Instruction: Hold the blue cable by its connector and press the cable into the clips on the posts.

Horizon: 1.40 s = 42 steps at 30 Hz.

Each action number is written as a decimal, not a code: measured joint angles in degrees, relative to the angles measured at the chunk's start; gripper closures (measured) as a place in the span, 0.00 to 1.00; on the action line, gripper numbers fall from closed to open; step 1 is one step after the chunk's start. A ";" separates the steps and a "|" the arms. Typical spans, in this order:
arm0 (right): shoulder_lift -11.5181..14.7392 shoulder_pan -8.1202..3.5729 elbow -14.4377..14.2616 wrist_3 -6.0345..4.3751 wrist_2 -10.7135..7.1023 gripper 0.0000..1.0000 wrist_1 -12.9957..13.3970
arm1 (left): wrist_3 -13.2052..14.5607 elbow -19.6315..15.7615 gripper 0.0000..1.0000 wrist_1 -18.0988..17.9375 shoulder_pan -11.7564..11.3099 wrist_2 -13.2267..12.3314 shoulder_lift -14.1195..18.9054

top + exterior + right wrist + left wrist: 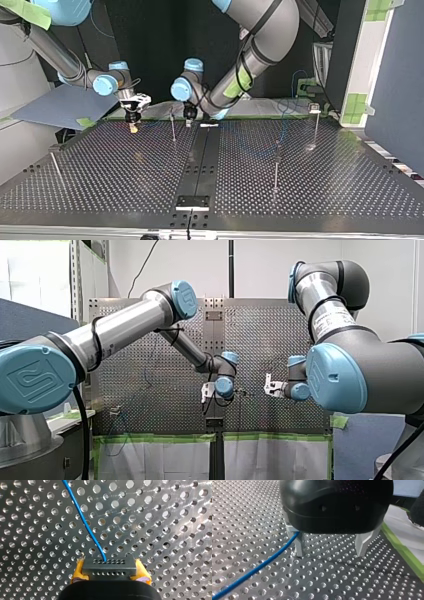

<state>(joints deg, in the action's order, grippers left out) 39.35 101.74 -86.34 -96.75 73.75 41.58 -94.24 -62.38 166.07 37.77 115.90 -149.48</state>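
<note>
The blue cable (82,517) ends in a dark connector (108,565) pierced with rows of small holes, and this block sits squarely between the yellow pads (78,571) of my right gripper (109,570), which is clamped on its two sides. From there the cable runs ahead over the perforated table (162,517). In the left wrist view the cable passes close by one metal finger (299,543) of my left gripper (330,552). Whether it touches cannot be told. That gripper's fingers stand wide apart, holding nothing, with tips close over the table. In the top view both grippers point down near the table's far edge, either side of a thin post (173,125), and my left arm (250,55) is folded sharply at the elbow.
</note>
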 joint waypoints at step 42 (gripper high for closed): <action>0.00 0.17 -0.02 0.06 -1.42 1.00 -0.25 | -4.95 -5.54 0.00 -0.86 8.60 2.42 6.57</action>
<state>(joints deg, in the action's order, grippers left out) 39.35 101.91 -86.36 -96.69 72.33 41.33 -99.19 -67.92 165.21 46.37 118.32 -142.91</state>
